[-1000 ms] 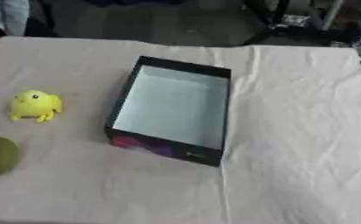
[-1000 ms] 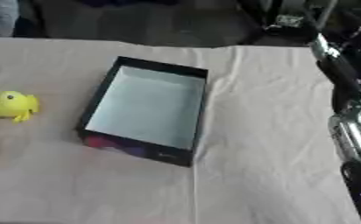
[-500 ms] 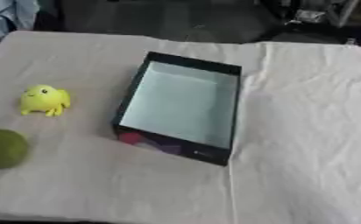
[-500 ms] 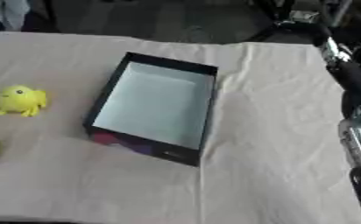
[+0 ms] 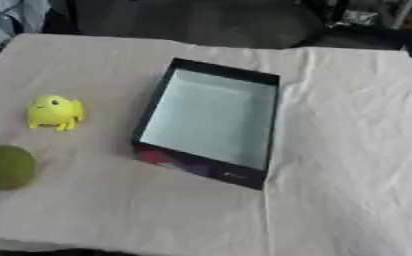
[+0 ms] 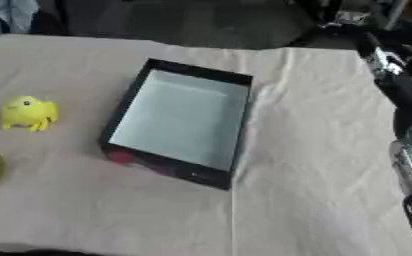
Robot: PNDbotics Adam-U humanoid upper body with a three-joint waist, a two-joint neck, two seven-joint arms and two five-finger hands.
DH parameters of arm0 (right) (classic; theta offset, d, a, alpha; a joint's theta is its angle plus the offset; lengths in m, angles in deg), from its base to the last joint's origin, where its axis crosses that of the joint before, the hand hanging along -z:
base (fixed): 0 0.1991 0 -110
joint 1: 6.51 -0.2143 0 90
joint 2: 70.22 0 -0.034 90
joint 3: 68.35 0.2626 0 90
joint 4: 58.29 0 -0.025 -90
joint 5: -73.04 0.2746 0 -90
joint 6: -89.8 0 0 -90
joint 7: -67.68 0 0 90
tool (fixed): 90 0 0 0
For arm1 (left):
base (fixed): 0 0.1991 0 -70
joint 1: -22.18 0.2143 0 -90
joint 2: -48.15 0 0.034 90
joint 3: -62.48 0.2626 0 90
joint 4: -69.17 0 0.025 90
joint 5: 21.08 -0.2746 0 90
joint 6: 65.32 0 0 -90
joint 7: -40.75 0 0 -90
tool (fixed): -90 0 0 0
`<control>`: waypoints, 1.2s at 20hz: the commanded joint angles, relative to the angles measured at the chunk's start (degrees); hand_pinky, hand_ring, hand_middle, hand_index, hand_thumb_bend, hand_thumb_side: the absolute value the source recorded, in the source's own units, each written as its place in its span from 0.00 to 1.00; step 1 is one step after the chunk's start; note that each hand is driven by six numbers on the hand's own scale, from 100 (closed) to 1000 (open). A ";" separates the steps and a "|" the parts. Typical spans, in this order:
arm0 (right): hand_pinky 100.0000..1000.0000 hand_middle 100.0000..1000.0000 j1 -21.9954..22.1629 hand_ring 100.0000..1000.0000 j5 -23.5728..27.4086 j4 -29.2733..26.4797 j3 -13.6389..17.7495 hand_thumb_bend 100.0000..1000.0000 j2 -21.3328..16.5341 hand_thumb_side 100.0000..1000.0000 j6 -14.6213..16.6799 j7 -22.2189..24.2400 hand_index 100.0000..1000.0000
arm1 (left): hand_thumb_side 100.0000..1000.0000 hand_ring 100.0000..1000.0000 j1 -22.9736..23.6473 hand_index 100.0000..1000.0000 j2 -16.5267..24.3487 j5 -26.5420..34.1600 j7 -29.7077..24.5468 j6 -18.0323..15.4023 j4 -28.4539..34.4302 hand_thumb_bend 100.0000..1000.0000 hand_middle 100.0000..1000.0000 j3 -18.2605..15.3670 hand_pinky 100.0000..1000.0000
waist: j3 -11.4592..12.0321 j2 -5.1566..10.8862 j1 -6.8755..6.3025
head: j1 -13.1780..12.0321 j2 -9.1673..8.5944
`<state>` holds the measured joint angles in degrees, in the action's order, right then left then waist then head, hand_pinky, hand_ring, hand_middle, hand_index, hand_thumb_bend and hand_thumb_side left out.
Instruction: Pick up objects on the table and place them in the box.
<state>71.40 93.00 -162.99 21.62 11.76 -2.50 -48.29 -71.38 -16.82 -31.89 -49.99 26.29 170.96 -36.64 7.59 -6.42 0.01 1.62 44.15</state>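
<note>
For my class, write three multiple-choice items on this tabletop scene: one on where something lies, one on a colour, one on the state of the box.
1. Where does the yellow toy lie relative to the box?
A. Inside it
B. On the cloth to its left
C. On the cloth to its right

2. What colour is the round object near the table's left edge?
A. Green
B. Red
C. Blue

3. What is the state of the box?
A. Closed with a lid
B. Open and holding the toy
C. Open and empty

Answers:
1. B, the toy sits on the cloth left of the box, apart from its wall.
2. A, the round object is a dull green.
3. C, no lid covers the box and only its pale floor shows inside.
</note>
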 commanded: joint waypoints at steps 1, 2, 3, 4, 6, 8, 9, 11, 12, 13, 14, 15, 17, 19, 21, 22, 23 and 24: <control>0.93 0.90 -0.39 0.86 -0.40 -0.72 0.37 0.69 -1.86 0.28 0.07 0.20 0.84 | 0.44 0.68 1.59 0.85 6.59 -2.01 -2.97 0.33 0.73 0.62 0.73 0.66 0.81 | 0.24 0.28 -0.26 | -0.02 -0.04; 0.93 0.90 -0.34 0.86 -0.43 -0.70 0.35 0.69 -1.88 0.28 0.06 0.22 0.84 | 0.44 0.68 2.42 0.85 7.62 -2.00 -3.59 0.16 0.69 0.61 0.73 0.96 0.81 | 0.34 0.25 -0.27 | -0.08 -0.04; 0.93 0.90 -0.29 0.86 -0.46 -0.69 0.34 0.69 -1.90 0.28 0.05 0.23 0.84 | 0.44 0.68 3.17 0.85 8.46 -1.91 -4.14 -0.02 0.68 0.61 0.73 1.20 0.81 | 0.42 0.22 -0.25 | -0.05 -0.04; 0.93 0.90 -0.25 0.86 -0.48 -0.70 0.34 0.69 -1.91 0.28 0.05 0.25 0.84 | 0.44 0.68 3.75 0.85 9.05 -1.82 -4.72 -0.17 0.69 0.61 0.73 1.37 0.81 | 0.46 0.20 -0.23 | -0.02 -0.04; 0.93 0.90 -0.11 0.86 -0.54 -0.72 0.32 0.69 -1.97 0.28 0.03 0.29 0.84 | 0.44 0.69 4.98 0.86 10.16 -1.98 -6.92 -0.39 0.59 0.61 0.74 1.82 0.82 | 0.42 0.15 -0.15 | -0.07 -0.04; 0.93 0.90 0.12 0.86 -0.61 -0.71 0.37 0.69 -2.03 0.27 0.01 0.25 0.84 | 0.44 0.69 5.65 0.86 10.64 -1.89 -8.73 -0.61 0.61 0.61 0.74 1.79 0.82 | 0.43 0.13 -0.14 | -0.74 -0.04; 0.93 0.90 0.21 0.86 -0.64 -0.70 0.39 0.69 -2.05 0.27 0.00 0.23 0.84 | 0.44 0.69 5.81 0.86 10.79 -1.71 -9.34 -0.72 0.65 0.61 0.74 1.73 0.82 | 0.45 0.10 -0.15 | -1.26 -0.04; 0.93 0.90 0.24 0.86 -0.67 -0.69 0.37 0.69 -2.05 0.27 -0.02 0.25 0.84 | 0.44 0.70 5.89 0.86 11.02 -1.56 -10.26 -0.84 0.63 0.61 0.74 1.72 0.82 | 0.54 0.03 -0.16 | -2.17 -0.04; 0.93 0.90 0.23 0.86 -0.67 -0.68 0.34 0.69 -2.03 0.27 -0.03 0.28 0.84 | 0.44 0.70 5.87 0.86 11.11 -1.59 -10.87 -0.89 0.62 0.60 0.75 1.83 0.82 | 0.59 -0.02 -0.15 | -2.45 -0.04; 0.93 0.90 0.23 0.86 -0.68 -0.67 0.29 0.69 -2.01 0.27 -0.04 0.32 0.84 | 0.44 0.70 5.83 0.86 11.17 -1.65 -11.60 -0.93 0.63 0.60 0.75 1.98 0.82 | 0.61 -0.06 -0.13 | -2.55 -0.04; 0.93 0.90 0.24 0.86 -0.68 -0.64 0.24 0.69 -1.99 0.27 -0.07 0.38 0.84 | 0.44 0.70 5.79 0.86 11.23 -1.64 -12.37 -1.02 0.71 0.60 0.75 2.16 0.82 | 0.62 -0.11 -0.10 | -2.55 -0.04; 0.93 0.90 0.27 0.86 -0.70 -0.62 0.20 0.69 -1.98 0.27 -0.09 0.44 0.84 | 0.44 0.70 5.73 0.87 11.27 -1.52 -13.08 -1.12 0.86 0.61 0.75 2.33 0.82 | 0.63 -0.16 -0.07 | -2.54 -0.04; 0.93 0.90 0.29 0.86 -0.71 -0.57 0.15 0.69 -1.94 0.27 -0.11 0.51 0.84 | 0.43 0.71 5.56 0.87 11.39 -1.15 -14.42 -1.24 1.31 0.61 0.75 2.71 0.83 | 0.60 -0.26 -0.02 | -2.66 -0.04; 0.93 0.90 0.28 0.86 -0.74 -0.58 0.12 0.69 -1.93 0.27 -0.12 0.57 0.84 | 0.43 0.71 5.40 0.87 11.53 -0.87 -15.59 -1.25 1.81 0.61 0.75 3.18 0.83 | 0.60 -0.38 0.01 | -3.01 -0.04; 0.93 0.90 0.26 0.86 -0.76 -0.56 0.08 0.69 -1.92 0.26 -0.15 0.62 0.84 | 0.43 0.71 5.15 0.87 11.57 -0.77 -16.47 -1.08 2.42 0.62 0.76 3.54 0.84 | 0.68 -0.51 0.05 | -3.15 -0.04; 0.93 0.90 0.28 0.86 -0.76 -0.54 0.05 0.69 -1.89 0.26 -0.17 0.66 0.84 | 0.43 0.72 5.03 0.87 11.56 -0.75 -16.61 -0.92 2.75 0.63 0.76 3.61 0.84 | 0.73 -0.55 0.07 | -3.22 -0.04; 0.93 0.90 0.33 0.86 -0.77 -0.51 -0.01 0.69 -1.87 0.26 -0.20 0.72 0.84 | 0.43 0.72 4.94 0.88 11.56 -0.74 -16.69 -0.76 3.09 0.63 0.76 3.67 0.84 | 0.77 -0.56 0.10 | -3.24 -0.04; 0.93 0.90 0.39 0.86 -0.79 -0.48 -0.09 0.69 -1.85 0.26 -0.23 0.81 0.84 | 0.43 0.72 4.84 0.88 11.57 -0.62 -16.84 -0.65 3.43 0.63 0.76 3.74 0.84 | 0.81 -0.56 0.11 | -3.20 -0.04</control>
<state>72.03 92.48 -162.97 21.29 11.61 -2.88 -47.85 -65.86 -7.88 -32.78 -66.47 25.57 173.27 -32.57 8.29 -7.31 0.20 -1.38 44.15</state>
